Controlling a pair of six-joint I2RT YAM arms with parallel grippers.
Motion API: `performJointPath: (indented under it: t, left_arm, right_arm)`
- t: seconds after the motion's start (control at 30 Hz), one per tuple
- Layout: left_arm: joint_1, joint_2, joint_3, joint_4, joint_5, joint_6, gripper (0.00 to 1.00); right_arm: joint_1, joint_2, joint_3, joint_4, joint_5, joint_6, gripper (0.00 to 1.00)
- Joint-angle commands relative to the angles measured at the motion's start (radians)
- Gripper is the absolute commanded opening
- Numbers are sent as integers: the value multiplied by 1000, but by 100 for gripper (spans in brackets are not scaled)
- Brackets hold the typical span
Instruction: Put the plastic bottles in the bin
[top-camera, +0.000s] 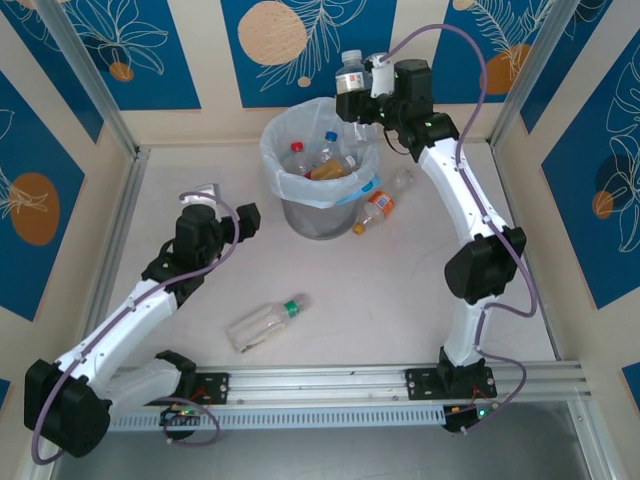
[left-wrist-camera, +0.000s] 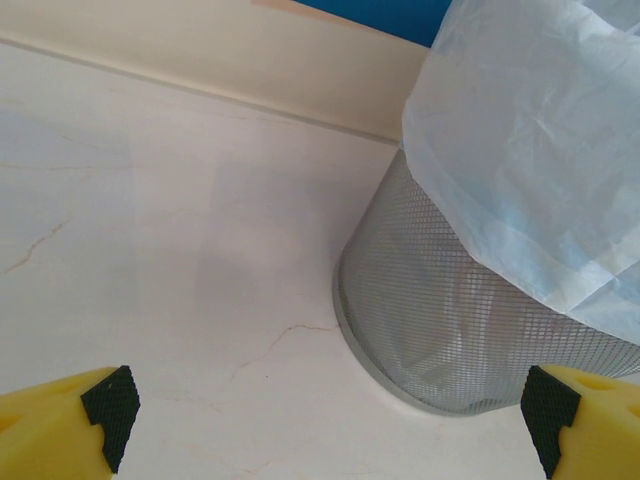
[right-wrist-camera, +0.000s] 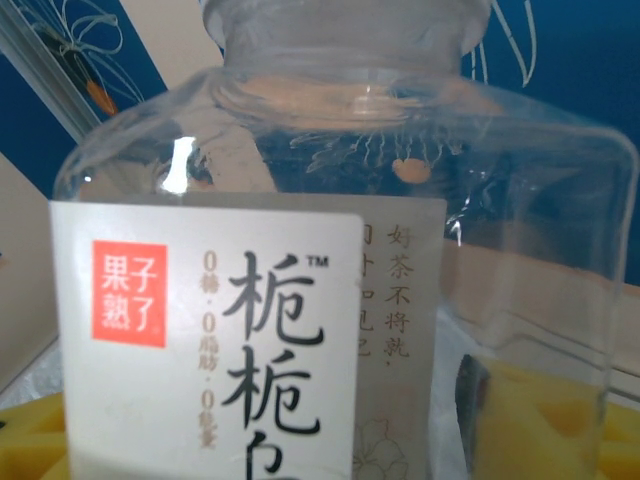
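My right gripper (top-camera: 358, 98) is shut on a clear bottle (top-camera: 351, 72) with a white cap and white label, holding it upright above the far rim of the bin (top-camera: 318, 218). In the right wrist view this bottle (right-wrist-camera: 300, 250) sits between the yellow pads (right-wrist-camera: 545, 425) of the gripper (right-wrist-camera: 330, 445). The bin's bag holds bottles with a red cap (top-camera: 296, 150) and a blue cap (top-camera: 331, 137). My left gripper (top-camera: 226, 205) stands open left of the bin. Its fingertips (left-wrist-camera: 110, 405) are spread over bare table, and the mesh bin (left-wrist-camera: 450, 320) is just ahead.
A green-capped bottle (top-camera: 265, 322) lies on the table in front of the bin. An orange-labelled bottle (top-camera: 375, 208) lies against the bin's right side. Metal frame posts and patterned walls close the back and sides.
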Motion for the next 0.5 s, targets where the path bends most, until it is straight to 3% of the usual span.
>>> performJointPath:
  t: [0.0,0.27,0.47]
  left_arm:
    - [17,-37,-30,15,-14,-4,99]
    - [20,-32,2,-16,99,54,99]
    - [19,-8,28,-45,322,187,99]
  right_arm:
    - [14,22,50,-72,-61,-94,45]
    - [19,87,100,-122,-85,-251,50]
    - [57,120,112,-156,-28,-355,65]
